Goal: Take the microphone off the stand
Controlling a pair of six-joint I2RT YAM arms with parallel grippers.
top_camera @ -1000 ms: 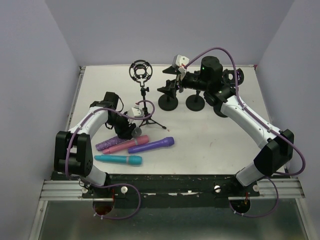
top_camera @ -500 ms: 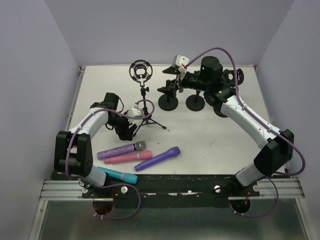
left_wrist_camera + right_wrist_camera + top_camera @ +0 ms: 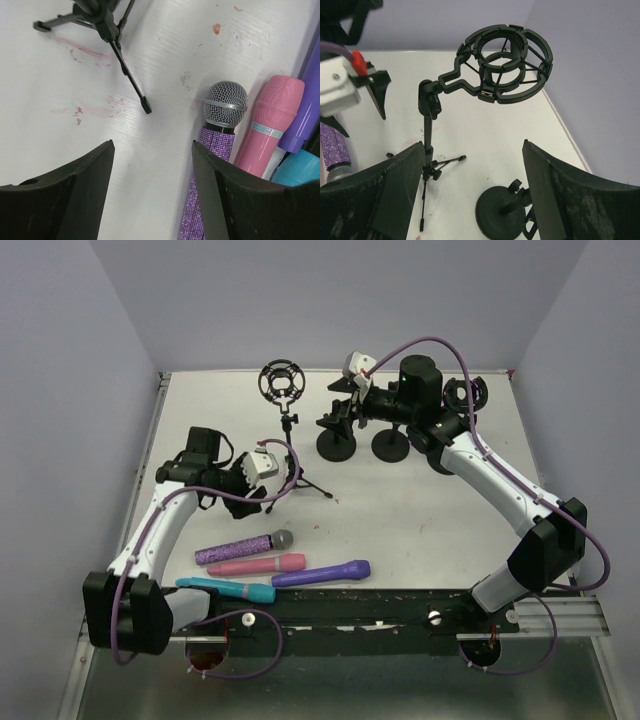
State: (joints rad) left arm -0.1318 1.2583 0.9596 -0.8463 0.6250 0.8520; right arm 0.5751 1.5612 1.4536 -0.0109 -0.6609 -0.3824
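Note:
The black tripod stand (image 3: 289,465) holds an empty ring-shaped shock mount (image 3: 282,382), also seen in the right wrist view (image 3: 505,62). A glittery purple microphone (image 3: 243,547) lies on the table in front of the stand, its grey mesh head in the left wrist view (image 3: 226,105). My left gripper (image 3: 252,498) is open and empty, above bare table between a tripod leg (image 3: 127,75) and that microphone; its jaws stand wide apart (image 3: 152,145). My right gripper (image 3: 340,415) is open and empty, to the right of the stand (image 3: 474,145).
A pink microphone (image 3: 257,564), a purple one (image 3: 320,573) and a teal one (image 3: 225,588) lie near the front edge. Two round-base stands (image 3: 336,445) (image 3: 390,445) sit under the right arm. Another shock mount (image 3: 465,393) is at the back right.
My left gripper came off the glittery microphone's head and drew back up. The microphones slid toward the front edge and now lie close together. The right arm has not moved.

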